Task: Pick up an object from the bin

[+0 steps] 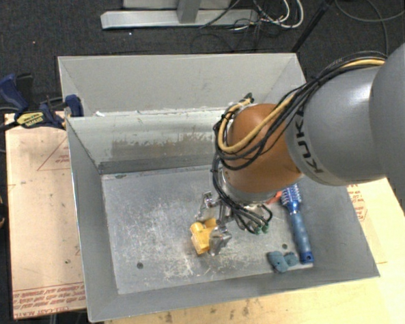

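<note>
The gripper (213, 220) is seen low over the middle of the bin (90, 219) floor, under the arm's orange wrist cover (257, 154). The jaws look spread apart, with a small yellow lump (202, 237) sitting partly between them: one tip is just above it, the other is pressed up against its right edge. It isn't clamped, as far as can be made out. Off to the right, well apart, a blue brush (297, 222) is lying along the floor, with a small teal piece (282, 260) just beside its lower end.
</note>
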Tool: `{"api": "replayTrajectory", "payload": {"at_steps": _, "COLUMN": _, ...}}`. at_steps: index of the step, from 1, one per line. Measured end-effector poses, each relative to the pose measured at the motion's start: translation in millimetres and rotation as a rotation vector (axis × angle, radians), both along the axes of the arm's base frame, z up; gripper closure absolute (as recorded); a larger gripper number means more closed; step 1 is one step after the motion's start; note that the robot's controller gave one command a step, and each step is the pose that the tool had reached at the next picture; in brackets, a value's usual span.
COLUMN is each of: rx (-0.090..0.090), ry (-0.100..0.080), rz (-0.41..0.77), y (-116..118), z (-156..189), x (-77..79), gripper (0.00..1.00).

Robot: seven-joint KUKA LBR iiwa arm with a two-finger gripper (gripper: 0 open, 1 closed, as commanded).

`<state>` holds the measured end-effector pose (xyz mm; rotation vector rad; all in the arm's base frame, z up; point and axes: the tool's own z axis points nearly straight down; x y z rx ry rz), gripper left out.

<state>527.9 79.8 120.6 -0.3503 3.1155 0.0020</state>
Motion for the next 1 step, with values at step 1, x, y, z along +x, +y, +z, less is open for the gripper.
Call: {"api": "replayTrajectory", "payload": {"at_steps": 1, "rx": 0.0, "ry": -0.002, "rz": -0.001, "y": 1.0, "z": 61.0, "x": 1.9, "gripper": 1.0}}
